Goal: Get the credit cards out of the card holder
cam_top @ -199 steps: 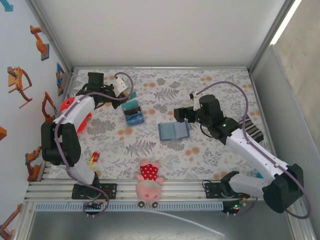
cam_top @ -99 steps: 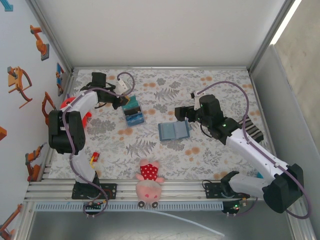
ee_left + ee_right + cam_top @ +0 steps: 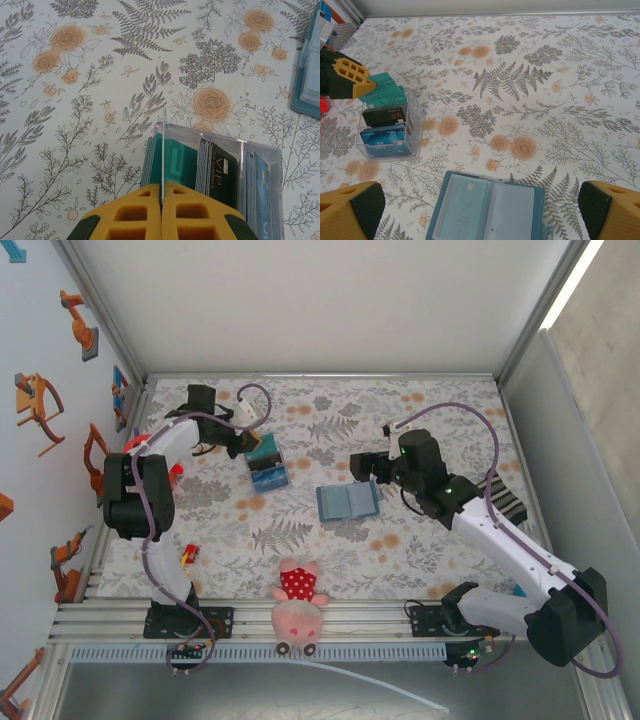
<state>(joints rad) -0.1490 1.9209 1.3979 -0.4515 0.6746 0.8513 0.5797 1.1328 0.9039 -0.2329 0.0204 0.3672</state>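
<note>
Moved since a second ago: left arm (image 3: pixel 140 490), elbow drawn in. Left gripper (image 3: pixel 162 197) clamped on teal card (image 3: pixel 163 145), edge-on above clear box (image 3: pixel 227 152) of cards. Right gripper (image 3: pixel 362 466) spread wide beside card holder (image 3: pixel 490 207), open flat mid-table. One pale card (image 3: pixel 465 202) seemingly still pocketed: extraction unfinished.

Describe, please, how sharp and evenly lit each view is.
Top external: soft, even light, faint shadows on the tablecloth. Left wrist: print sharp, left gripper, pinching the teal card, slightly soft. Right wrist: card holder sharp, right gripper's fingers blurred.
</note>
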